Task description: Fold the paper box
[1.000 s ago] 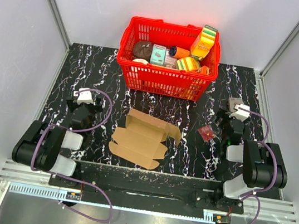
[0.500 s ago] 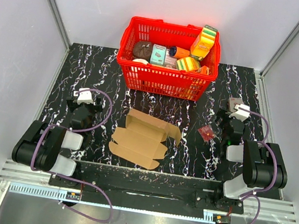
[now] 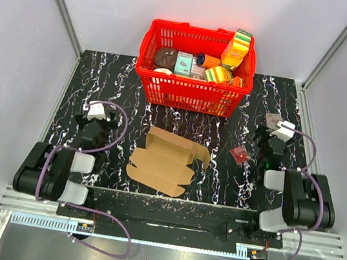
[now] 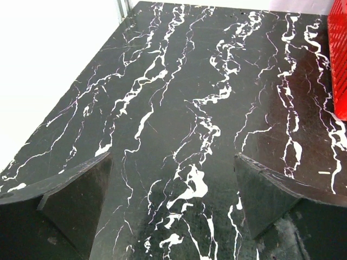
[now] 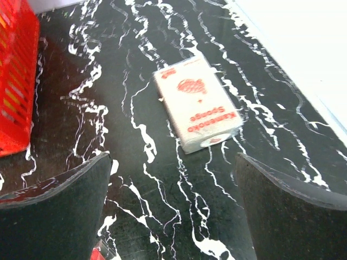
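Marbled table [image 3: 103, 74] bears paper box [image 3: 168, 158]; packet [image 5: 198, 111] reads "Kamenoko Sponge"; left end effector [image 4: 172, 158], right end effector [image 5: 172, 157] spread empty.

paper box [image 3: 168, 158] on table [image 3: 103, 74] centre | basket [image 3: 188, 96] behind it | packet [image 3: 240, 154] right, seemingly lying flat

Runs black through the left arm [image 3: 37, 174] and right arm [image 3: 306, 203], wears pale grey shells [image 3: 81, 162] and white blocks [image 3: 97, 111] at the wrists, trails purple cables [image 3: 124, 129] — ends in matte black wedge fingers [image 4: 70, 200].
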You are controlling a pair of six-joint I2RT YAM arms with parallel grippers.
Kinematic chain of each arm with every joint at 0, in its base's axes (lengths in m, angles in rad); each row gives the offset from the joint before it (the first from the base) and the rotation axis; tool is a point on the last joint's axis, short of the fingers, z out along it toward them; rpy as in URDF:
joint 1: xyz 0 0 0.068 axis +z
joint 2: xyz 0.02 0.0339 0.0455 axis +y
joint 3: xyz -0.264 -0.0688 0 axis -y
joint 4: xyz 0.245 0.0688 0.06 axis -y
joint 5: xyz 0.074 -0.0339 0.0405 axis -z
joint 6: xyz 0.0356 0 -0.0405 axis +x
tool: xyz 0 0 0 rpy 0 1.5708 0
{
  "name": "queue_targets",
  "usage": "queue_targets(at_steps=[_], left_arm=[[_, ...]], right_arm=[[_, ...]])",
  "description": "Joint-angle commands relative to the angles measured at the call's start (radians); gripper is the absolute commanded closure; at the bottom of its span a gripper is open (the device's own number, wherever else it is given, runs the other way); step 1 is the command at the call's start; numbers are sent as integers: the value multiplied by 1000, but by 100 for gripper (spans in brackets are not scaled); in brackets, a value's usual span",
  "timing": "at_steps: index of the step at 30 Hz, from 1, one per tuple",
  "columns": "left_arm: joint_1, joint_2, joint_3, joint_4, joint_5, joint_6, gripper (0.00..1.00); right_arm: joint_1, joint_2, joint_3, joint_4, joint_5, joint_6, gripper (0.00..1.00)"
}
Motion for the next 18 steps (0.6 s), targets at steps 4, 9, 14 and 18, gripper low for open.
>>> queue_targets(at_steps=[4, 9, 14, 18], left_arm=[[-95, -292, 173, -432, -176, -52, 1], [-113, -455, 335, -856, -144, -262, 1], [-127, -478, 470, -1019, 185, -315, 1], [-178, -384, 578, -1020, 417, -244, 1]], right_arm=[[-6, -355, 183, -654, 177, 278, 0], [-4, -343, 301, -891, 145, 406, 0], [-4, -309, 374, -987, -239, 432, 0], [-4, -329, 322, -893, -465, 473, 2]])
